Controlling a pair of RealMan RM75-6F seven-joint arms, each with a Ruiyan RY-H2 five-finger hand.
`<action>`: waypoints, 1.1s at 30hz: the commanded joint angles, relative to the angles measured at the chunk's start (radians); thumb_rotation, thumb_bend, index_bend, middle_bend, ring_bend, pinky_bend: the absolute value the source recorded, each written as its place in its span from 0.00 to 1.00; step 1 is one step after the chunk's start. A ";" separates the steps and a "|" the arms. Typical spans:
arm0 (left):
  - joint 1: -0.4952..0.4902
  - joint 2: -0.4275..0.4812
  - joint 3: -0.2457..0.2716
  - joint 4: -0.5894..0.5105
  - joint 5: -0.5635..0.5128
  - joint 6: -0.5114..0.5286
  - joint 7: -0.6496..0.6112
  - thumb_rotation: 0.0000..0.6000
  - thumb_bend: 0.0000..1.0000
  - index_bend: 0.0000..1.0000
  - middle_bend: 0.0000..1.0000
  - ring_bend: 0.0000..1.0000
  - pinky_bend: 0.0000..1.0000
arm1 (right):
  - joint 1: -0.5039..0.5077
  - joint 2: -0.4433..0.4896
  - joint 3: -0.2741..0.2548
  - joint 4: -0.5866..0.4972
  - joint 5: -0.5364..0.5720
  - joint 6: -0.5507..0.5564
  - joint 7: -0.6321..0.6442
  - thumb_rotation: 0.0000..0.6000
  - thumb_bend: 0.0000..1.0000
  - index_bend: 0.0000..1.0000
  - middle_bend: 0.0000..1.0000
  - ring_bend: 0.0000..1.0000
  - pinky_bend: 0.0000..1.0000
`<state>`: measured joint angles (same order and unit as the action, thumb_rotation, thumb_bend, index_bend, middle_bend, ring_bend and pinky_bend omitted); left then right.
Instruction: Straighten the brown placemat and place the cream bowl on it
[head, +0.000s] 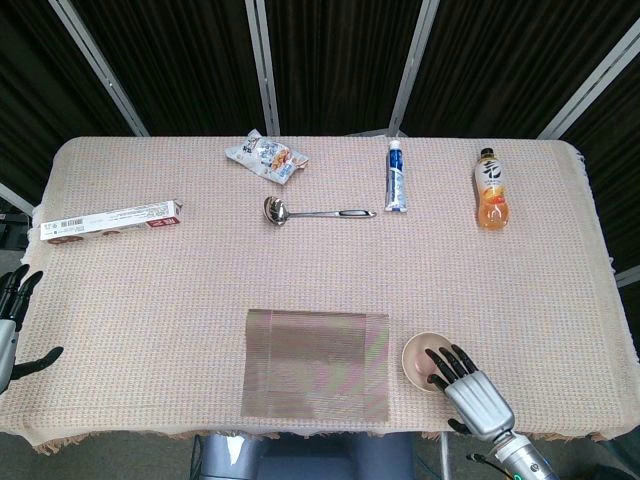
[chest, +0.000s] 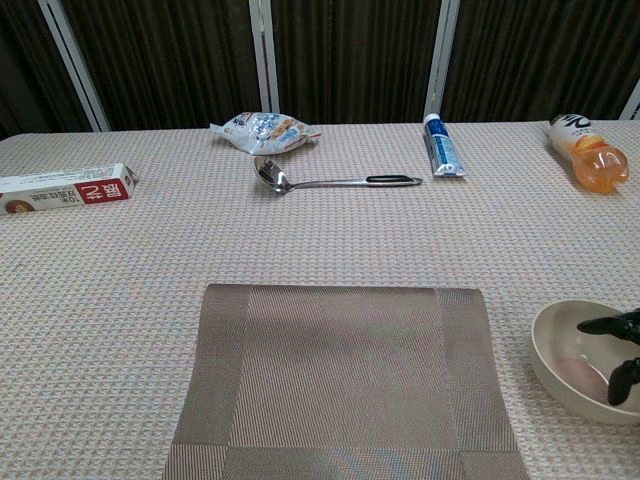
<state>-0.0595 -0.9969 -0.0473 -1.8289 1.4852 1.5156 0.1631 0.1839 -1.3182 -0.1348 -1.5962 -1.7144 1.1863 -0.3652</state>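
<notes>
My table is covered edge to edge by a pinkish woven cloth, its fringe hanging over the near edge. Behind the table's far edge hang dark pleated curtains, crossed by pale slanting metal bars that fan outward. Light falls evenly on the cloth, with soft shadows. Below the table's near edge I see a grey base.
</notes>
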 joint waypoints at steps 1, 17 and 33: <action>-0.001 0.001 0.000 0.001 0.000 -0.001 -0.001 1.00 0.00 0.00 0.00 0.00 0.00 | 0.002 -0.045 0.022 0.046 0.029 -0.009 -0.031 1.00 0.28 0.46 0.00 0.00 0.00; 0.000 0.004 0.000 -0.002 -0.003 -0.003 -0.012 1.00 0.00 0.00 0.00 0.00 0.00 | -0.002 -0.131 0.123 0.142 -0.001 0.189 0.092 1.00 0.39 0.78 0.01 0.00 0.00; -0.011 -0.005 -0.007 0.005 -0.033 -0.024 0.001 1.00 0.00 0.00 0.00 0.00 0.00 | 0.226 -0.107 0.412 0.341 0.475 -0.197 0.028 1.00 0.39 0.77 0.01 0.00 0.00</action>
<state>-0.0684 -1.0004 -0.0524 -1.8249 1.4557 1.4945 0.1624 0.3430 -1.4111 0.2143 -1.3430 -1.3599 1.1021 -0.3008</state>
